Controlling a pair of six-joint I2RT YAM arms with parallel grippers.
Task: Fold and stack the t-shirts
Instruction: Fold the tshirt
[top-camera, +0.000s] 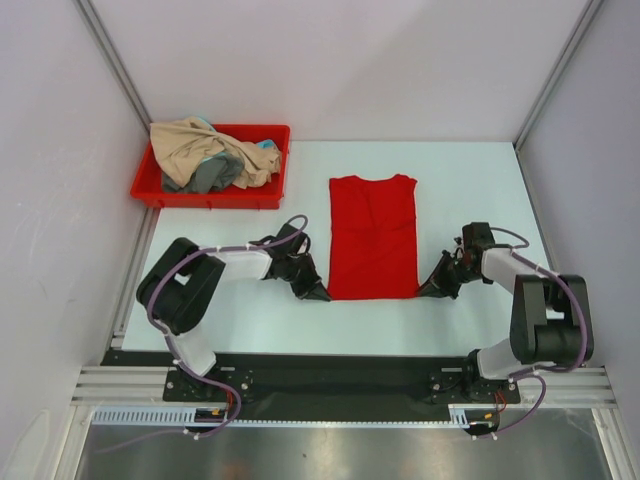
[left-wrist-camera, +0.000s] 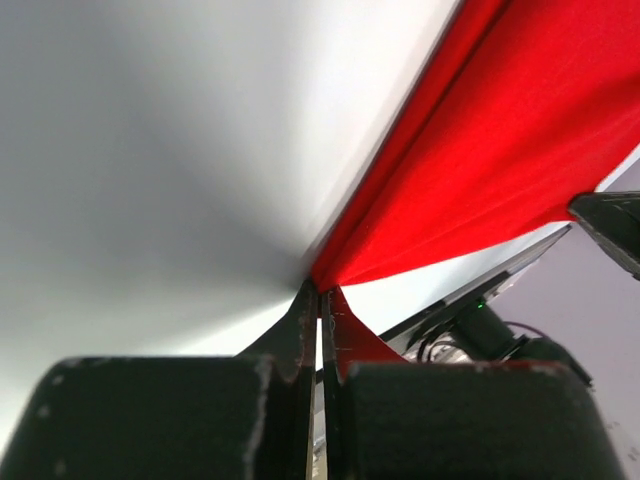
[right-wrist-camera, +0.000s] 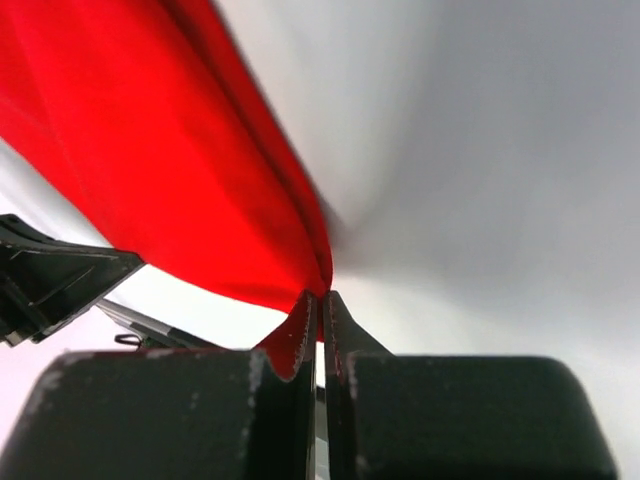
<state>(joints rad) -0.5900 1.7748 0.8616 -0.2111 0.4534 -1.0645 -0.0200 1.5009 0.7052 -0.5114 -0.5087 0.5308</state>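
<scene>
Now one red t-shirt flat, left gripper, right gripper each pinching one hem corner.

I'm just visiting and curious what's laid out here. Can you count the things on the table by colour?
Red: 2, the red t-shirt lying flat and the red plastic tray.
Beige-tan: 1, a crumpled shirt in the tray.
Grey: 1, a grey shirt under the beige one.
Light blue: a sliver of cloth in the pile; too little shows to count it.
Total: 4.
</scene>
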